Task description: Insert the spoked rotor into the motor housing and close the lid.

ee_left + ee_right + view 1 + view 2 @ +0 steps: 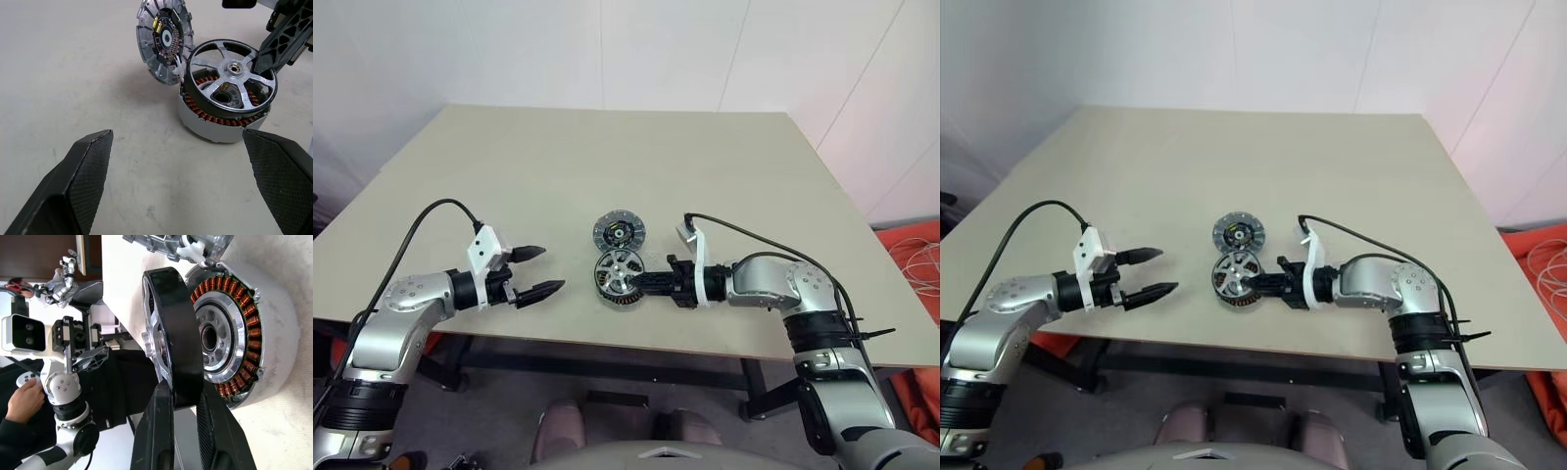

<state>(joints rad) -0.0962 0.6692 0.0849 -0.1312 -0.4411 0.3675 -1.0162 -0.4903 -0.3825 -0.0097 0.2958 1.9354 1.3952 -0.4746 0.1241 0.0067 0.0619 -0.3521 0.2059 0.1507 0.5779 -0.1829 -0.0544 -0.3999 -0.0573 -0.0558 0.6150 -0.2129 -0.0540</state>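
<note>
- Motor housing (614, 290) sits on the tabletop (607, 157), centre of the head view, lower middle.
- Spoked rotor (230, 81) rests tilted on the housing's open top, copper windings showing beneath; not seated.
- Right gripper (646, 282) comes in from the right, jaws pinching the rotor's black rim.
- Lid (619, 233) lies just above the housing in frame, ribbed face up.
- Left gripper (540, 271), lower left, jaws spread wide, holding nothing, apart from the parts.
</note>
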